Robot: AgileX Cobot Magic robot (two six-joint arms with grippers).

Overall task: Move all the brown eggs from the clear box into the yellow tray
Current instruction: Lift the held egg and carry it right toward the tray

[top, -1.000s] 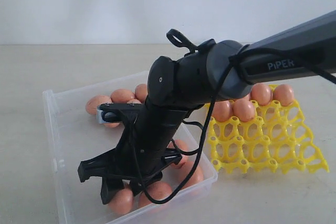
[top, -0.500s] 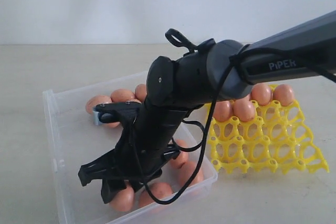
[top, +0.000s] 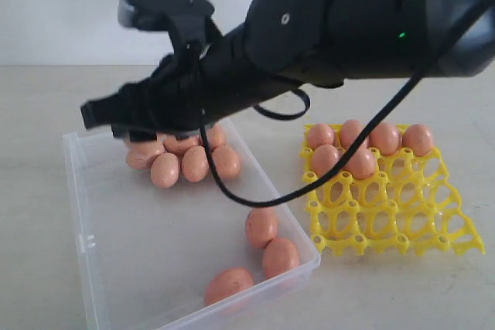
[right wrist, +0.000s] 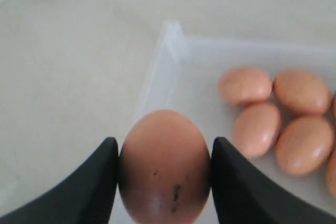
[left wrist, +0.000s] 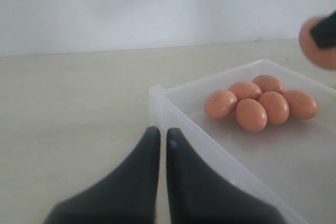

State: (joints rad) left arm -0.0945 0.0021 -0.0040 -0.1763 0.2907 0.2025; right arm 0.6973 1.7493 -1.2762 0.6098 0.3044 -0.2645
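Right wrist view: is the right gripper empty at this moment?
No, the right gripper is closed on a smooth orange-brown oval egg, which fills the gap between its two black fingers.

Orange-brown oval eggs (top: 186, 161) cluster in the far corner of the shallow clear plastic box (top: 131, 245), with three near its front. Six sit in the far cups of the yellow lattice tray (top: 402, 246) (one speckled egg (right wrist: 164, 166) is held aloft).

A pale beige desk (top: 46, 113) holds two things side by side: the clear box (top: 147, 245) on the left, the yellow tray (top: 387, 222) just beside it.
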